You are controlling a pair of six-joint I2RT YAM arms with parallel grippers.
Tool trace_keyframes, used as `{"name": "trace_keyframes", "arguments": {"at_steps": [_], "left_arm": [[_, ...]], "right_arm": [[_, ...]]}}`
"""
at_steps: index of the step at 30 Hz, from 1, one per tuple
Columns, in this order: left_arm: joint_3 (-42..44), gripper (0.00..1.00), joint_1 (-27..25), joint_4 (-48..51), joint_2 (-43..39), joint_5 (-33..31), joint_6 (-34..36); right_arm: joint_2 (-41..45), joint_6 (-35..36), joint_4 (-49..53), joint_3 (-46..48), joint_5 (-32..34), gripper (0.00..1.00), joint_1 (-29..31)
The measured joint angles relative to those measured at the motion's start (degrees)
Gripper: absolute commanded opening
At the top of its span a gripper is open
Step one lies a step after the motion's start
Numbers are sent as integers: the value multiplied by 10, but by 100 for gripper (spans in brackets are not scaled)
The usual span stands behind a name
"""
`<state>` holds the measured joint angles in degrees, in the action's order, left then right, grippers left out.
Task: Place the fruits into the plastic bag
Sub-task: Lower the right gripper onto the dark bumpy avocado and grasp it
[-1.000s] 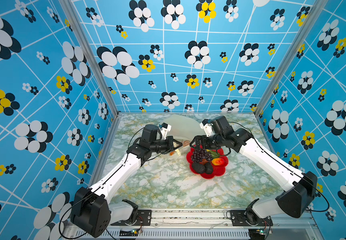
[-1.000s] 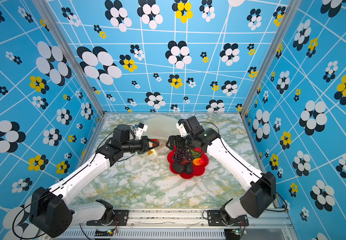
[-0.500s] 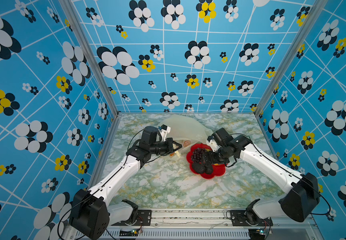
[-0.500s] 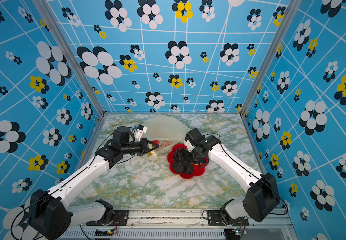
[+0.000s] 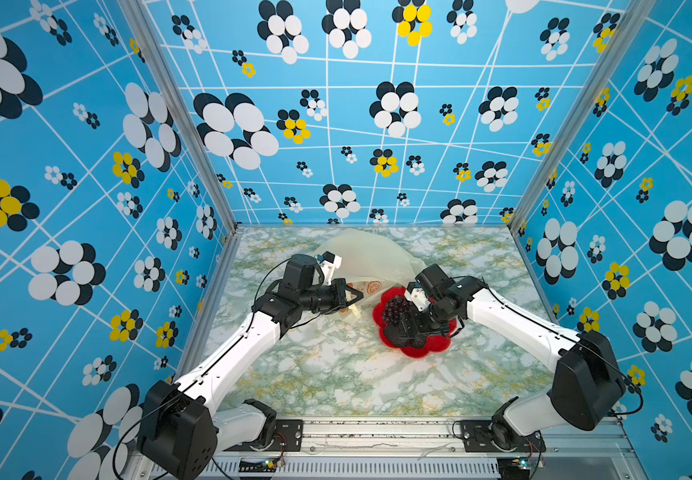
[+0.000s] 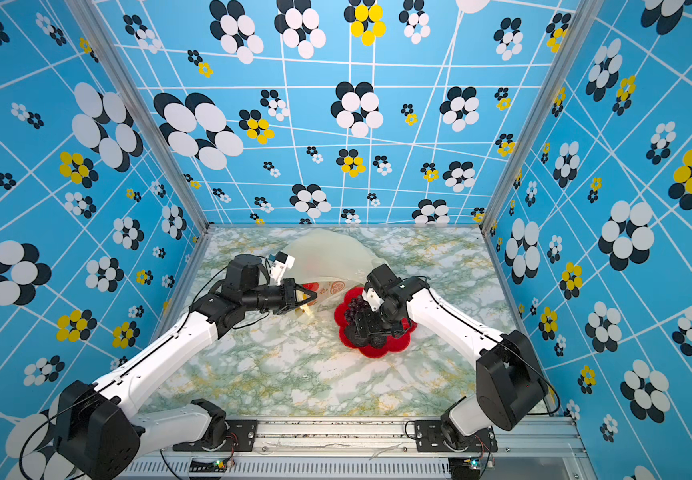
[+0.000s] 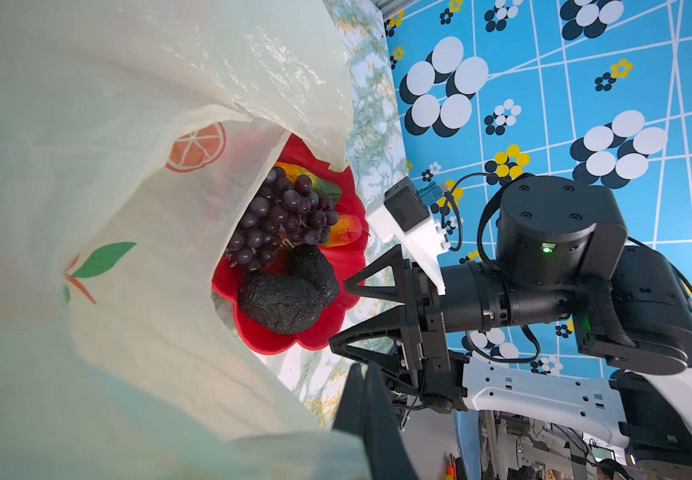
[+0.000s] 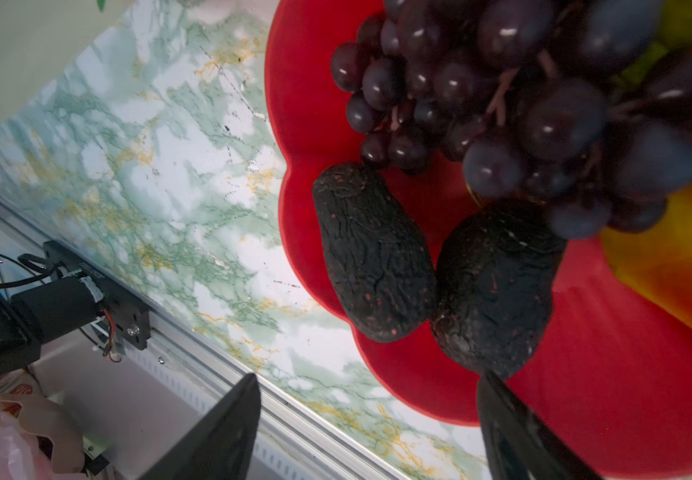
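The plastic bag (image 5: 369, 257) (image 6: 327, 257) lies at the back of the table, its mouth facing the red plate (image 5: 427, 351). My left gripper (image 5: 352, 297) (image 7: 363, 374) is shut on the bag's rim and holds the mouth up. On the plate lie the fruits: a purple grape bunch (image 7: 282, 216) (image 8: 522, 104), two black bumpy ones (image 8: 373, 249) (image 8: 493, 286) and a yellow-orange piece (image 8: 676, 266). My right gripper (image 5: 408, 328) (image 8: 371, 399) hangs open low over the plate, with its fingers on either side of the black fruits and nothing between them.
The marble tabletop (image 5: 336, 374) spreads in front of the plate. An aluminium rail (image 5: 377, 432) with both arm bases runs along the front edge. Blue flowered walls close in the left, back and right sides. A pink bag (image 8: 3, 436) lies below the rail, off the table.
My right gripper swung from the bag's mouth forward and down over the plate, and its jaws narrowed a little. The left gripper has kept its hold on the bag.
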<state>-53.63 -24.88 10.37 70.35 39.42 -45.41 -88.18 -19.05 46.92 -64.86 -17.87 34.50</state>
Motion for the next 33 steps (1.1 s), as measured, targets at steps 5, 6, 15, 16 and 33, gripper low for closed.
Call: {"name": "trace_keyframes", "arguments": {"at_steps": [5, 6, 15, 16, 33], "left_arm": [[0, 0, 0, 0, 0, 0, 0], [0, 0, 0, 0, 0, 0, 0], [0, 0, 0, 0, 1, 0, 0], [0, 0, 0, 0, 1, 0, 0], [-2, 0, 0, 0, 18, 0, 0]], "right_arm": [[-39, 5, -12, -6, -14, 79, 4], [-46, 5, -14, -8, -16, 78, 4], [-77, 15, -26, -19, -18, 77, 5], [-80, 17, -26, -20, -18, 77, 5], [-146, 38, -41, -43, 13, 63, 13]]}}
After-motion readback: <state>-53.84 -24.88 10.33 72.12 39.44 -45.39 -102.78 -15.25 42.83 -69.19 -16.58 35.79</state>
